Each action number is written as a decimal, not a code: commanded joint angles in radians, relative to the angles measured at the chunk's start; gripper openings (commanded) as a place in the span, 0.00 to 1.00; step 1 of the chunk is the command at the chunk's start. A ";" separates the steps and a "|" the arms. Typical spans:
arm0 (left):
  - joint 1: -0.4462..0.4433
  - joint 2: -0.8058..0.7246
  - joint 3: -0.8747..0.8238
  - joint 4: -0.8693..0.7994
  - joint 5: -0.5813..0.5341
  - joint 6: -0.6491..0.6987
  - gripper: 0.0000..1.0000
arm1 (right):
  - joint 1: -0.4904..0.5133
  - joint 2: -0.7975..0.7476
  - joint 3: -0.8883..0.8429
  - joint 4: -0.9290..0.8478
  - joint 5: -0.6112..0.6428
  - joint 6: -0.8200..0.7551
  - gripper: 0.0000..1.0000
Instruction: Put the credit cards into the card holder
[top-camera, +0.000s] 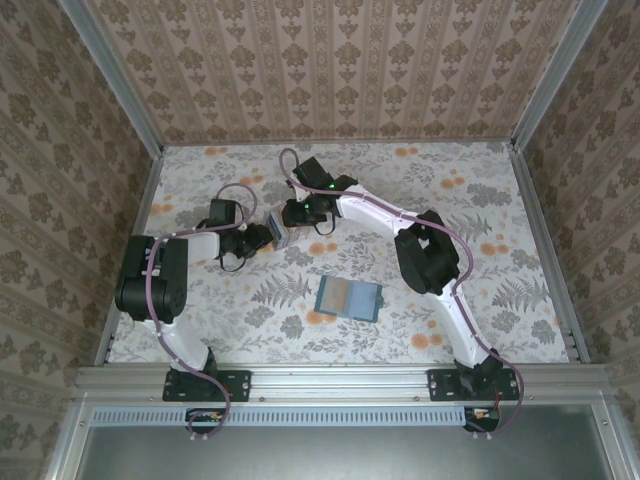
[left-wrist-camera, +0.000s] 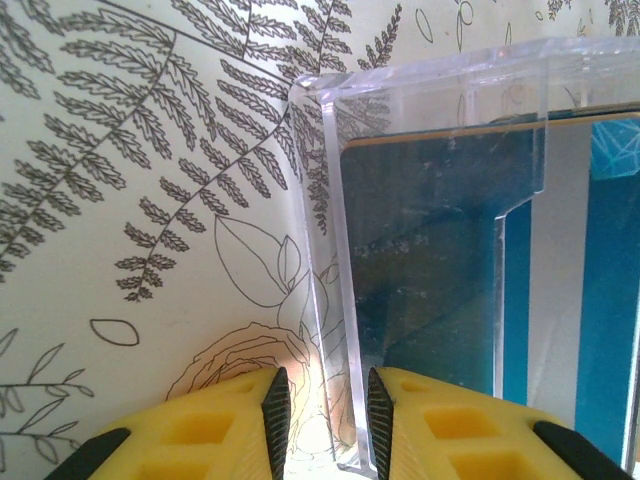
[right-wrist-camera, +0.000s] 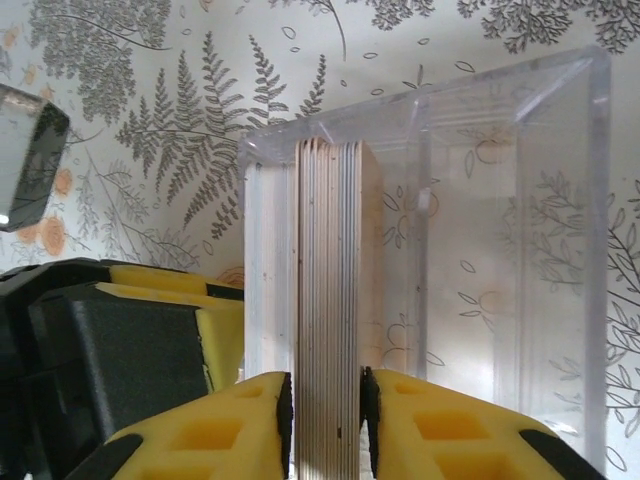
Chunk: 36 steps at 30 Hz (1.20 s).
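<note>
From above, both arms meet at the clear card holder (top-camera: 276, 238) on the floral desk (top-camera: 480, 200). A teal wallet (top-camera: 348, 298) lies well apart, nearer the bases.

Left wrist: the left claw (left-wrist-camera: 322, 410) is part open around the holder's wall, with a blue card (left-wrist-camera: 430, 260) inside.

Right wrist: the right claw (right-wrist-camera: 327, 415) grasps the credit cards (right-wrist-camera: 328, 280), stacked edge-on inside the holder. The left claw crowds in just beside it.

the card holder (right-wrist-camera: 520, 250) is clear, glossy, smooth plastic.
</note>
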 joint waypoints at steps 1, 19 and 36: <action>-0.003 0.039 0.010 -0.001 -0.019 0.028 0.32 | -0.002 -0.071 -0.012 0.052 -0.088 0.016 0.33; -0.003 0.039 0.014 -0.011 -0.018 0.030 0.32 | -0.015 -0.064 -0.030 0.060 -0.081 0.021 0.22; -0.003 0.014 0.003 -0.014 -0.018 0.028 0.32 | 0.011 -0.107 -0.035 -0.055 0.209 -0.037 0.00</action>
